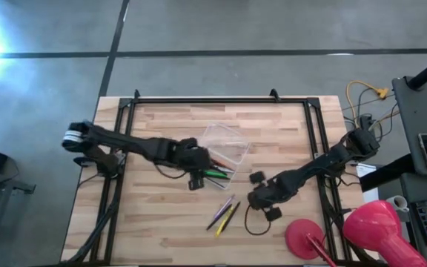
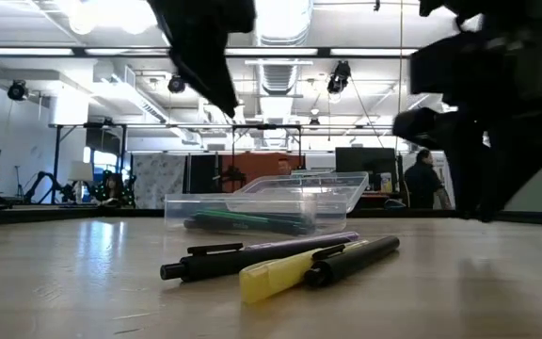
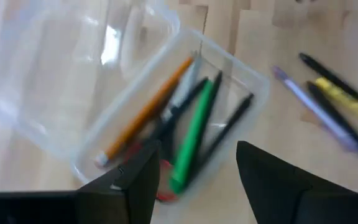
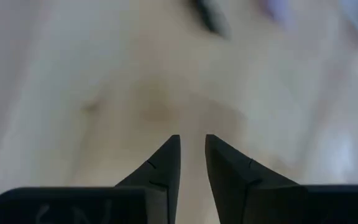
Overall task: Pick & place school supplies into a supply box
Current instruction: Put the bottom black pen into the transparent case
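Left tool (image 3: pixel 194 171) held open and empty over the supply box (image 1: pixel 224 144).
Right tool (image 4: pixel 191 162) nearly closed, empty, above the counter (image 1: pixel 169 222).

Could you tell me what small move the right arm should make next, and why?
Probably lower the right tool toward the loose pens on the wooden table and open it. Its fingers are nearly closed and empty, while the small clear plastic box already holds several pens under the open left tool.

Supply box (image 1: pixel 224 144) mid-table holding several pens (image 3: pixel 194 134); four loose pens (image 1: pixel 224 213) nearer front edge; table (image 1: pixel 169 222) bearing all.
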Controlling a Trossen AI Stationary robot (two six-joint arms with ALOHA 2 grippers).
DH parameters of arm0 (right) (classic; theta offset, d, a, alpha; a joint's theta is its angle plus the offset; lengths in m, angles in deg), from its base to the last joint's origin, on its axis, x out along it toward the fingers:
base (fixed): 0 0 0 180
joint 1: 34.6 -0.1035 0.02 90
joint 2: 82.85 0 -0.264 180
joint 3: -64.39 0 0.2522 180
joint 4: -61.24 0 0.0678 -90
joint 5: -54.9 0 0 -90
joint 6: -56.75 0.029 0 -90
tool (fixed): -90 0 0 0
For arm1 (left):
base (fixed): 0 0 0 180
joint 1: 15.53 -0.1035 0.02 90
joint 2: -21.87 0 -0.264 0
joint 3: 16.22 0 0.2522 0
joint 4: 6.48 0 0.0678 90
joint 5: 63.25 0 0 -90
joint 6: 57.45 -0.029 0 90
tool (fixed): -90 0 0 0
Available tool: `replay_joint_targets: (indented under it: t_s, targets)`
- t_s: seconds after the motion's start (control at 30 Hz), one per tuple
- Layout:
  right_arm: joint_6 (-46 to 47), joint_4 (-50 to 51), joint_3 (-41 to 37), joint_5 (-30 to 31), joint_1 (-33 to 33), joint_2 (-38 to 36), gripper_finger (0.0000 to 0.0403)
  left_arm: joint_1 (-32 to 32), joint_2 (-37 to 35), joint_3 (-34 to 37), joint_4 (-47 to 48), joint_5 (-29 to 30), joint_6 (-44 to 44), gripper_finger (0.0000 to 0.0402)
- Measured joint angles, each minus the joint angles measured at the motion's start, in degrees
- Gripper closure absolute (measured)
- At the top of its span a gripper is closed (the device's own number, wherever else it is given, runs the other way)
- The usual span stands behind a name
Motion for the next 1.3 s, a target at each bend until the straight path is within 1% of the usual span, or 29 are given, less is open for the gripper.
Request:
replay_joint_targets:
  t_s: [0.03, 0.1, 0.17, 0.23, 0.37, 0.53, 0.7, 0.83, 0.93, 1.03, 1.07, 1.13, 1.3]
  targets:
    - [-5.55, -1.60, -0.04, -1.61, 0.05, 0.54, 0.0337, 0.82, -1.24, 1.16, 0.11, 0.08, 3.42, 0.0208]
    - [-13.50, -5.01, -0.04, -2.51, 0.09, 1.59, 0.0334, 2.56, -3.64, 3.66, 0.09, 0.49, 9.70, 0.0207]
    - [-17.82, -8.16, 0.10, -2.48, 0.57, 2.77, 0.0328, 4.35, -5.85, 6.43, 0.08, 1.63, 15.52, 0.0207]
    - [-19.99, -9.49, 0.75, -2.44, 1.13, 4.09, 0.0320, 6.13, -7.53, 9.22, -0.12, 1.95, 20.73, 0.0207]
    - [-20.73, -10.14, 3.26, -2.42, 1.64, 6.06, 0.0302, 9.80, -9.75, 14.42, -2.16, 2.73, 29.74, 0.0207]
    - [-20.98, -11.26, 4.71, -2.70, 1.71, 7.59, 0.0266, 14.02, -10.49, 18.82, -5.63, 3.41, 37.38, 0.0207]
    - [-20.89, -14.74, 5.01, -2.86, 1.71, 9.57, 0.0232, 16.71, -9.93, 20.14, -6.37, 3.55, 40.89, 0.0206]
    - [-20.03, -15.68, 6.69, -3.15, 1.74, 11.95, 0.0219, 17.54, -9.94, 20.47, -6.66, 4.73, 41.82, 0.0206]
    - [-16.06, -15.58, 8.19, -3.87, 2.34, 13.92, 0.0225, 17.58, -9.91, 20.49, -6.56, 4.78, 41.83, 0.0206]
    - [-9.74, -14.35, 9.56, -7.21, 3.34, 15.69, 0.0246, 17.62, -9.68, 20.35, -6.67, 4.76, 41.83, 0.0206]
    - [-7.94, -13.70, 10.04, -8.21, 3.57, 16.35, 0.0256, 17.62, -9.68, 20.37, -6.75, 4.76, 41.83, 0.0206]
    - [-5.61, -11.89, 10.92, -7.81, 3.64, 17.28, 0.0279, 17.62, -9.68, 20.35, -6.98, 4.76, 41.82, 0.0206]
    - [-4.75, -8.95, 12.71, -7.57, 3.61, 18.81, 0.0345, 17.62, -9.68, 20.44, -7.02, 4.76, 41.31, 0.0206]
